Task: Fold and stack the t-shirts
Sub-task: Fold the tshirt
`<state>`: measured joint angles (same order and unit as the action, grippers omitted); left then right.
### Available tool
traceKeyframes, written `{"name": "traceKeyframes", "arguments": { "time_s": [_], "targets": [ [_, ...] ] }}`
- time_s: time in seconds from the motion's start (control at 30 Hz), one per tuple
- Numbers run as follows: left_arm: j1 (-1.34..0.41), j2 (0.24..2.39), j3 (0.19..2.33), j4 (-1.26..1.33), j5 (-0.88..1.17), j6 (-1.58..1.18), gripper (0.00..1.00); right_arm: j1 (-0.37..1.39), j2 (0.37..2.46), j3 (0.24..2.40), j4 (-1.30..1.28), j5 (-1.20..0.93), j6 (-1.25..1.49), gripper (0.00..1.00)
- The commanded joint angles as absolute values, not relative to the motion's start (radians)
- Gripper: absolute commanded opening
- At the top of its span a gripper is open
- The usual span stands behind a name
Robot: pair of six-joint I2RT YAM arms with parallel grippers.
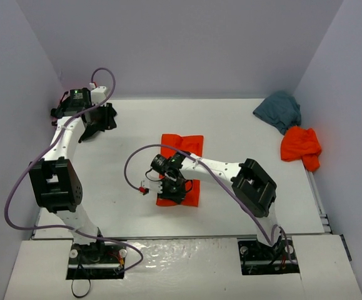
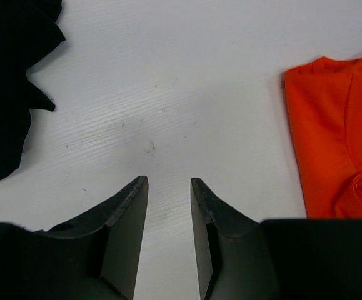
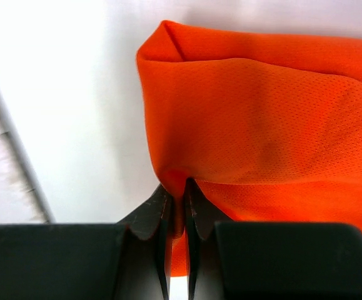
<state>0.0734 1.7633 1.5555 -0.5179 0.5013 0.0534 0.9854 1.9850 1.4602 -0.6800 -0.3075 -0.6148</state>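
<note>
A bright orange-red t-shirt (image 1: 182, 147) lies partly folded in the middle of the table. My right gripper (image 1: 173, 186) is shut on its near-left edge, and the pinched cloth (image 3: 243, 119) bulges up between the tips of the right gripper (image 3: 177, 184). My left gripper (image 1: 100, 122) is open and empty over bare table at the far left (image 2: 168, 181). A black t-shirt (image 2: 5, 94) lies just left of it, and the orange shirt's edge (image 2: 334, 137) shows to its right. A teal-grey t-shirt (image 1: 279, 109) and a second orange-red t-shirt (image 1: 301, 147) lie crumpled at the far right. No pink shirt is in view.
Grey walls close in the table on the left, back and right. A metal rail (image 1: 319, 194) runs along the right edge. A purple cable (image 1: 134, 164) loops from the right arm beside the centre shirt.
</note>
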Motion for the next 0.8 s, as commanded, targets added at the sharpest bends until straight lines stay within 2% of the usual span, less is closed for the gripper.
{"name": "traceKeyframes", "arguments": {
  "time_s": [0.0, 0.13, 0.37, 0.77],
  "targets": [
    [0.083, 1.659, 1.564, -0.497, 0.528, 0.081, 0.31, 1.053, 1.862, 1.544, -0.879, -0.461, -0.635, 0.0],
    [0.084, 1.645, 1.562, -0.504, 0.537, 0.086, 0.31, 1.066, 1.826, 1.662, -0.93, -0.432, -0.617, 0.0],
    [0.088, 1.628, 1.572, -0.533, 0.562, 0.106, 0.31, 1.053, 1.841, 1.862, -0.994, -0.194, -0.642, 0.0],
    [0.097, 1.626, 1.559, -0.571, 0.583, 0.148, 0.31, 0.776, 2.121, 2.019, -0.911, -0.213, -0.736, 0.0]
  ]
}}
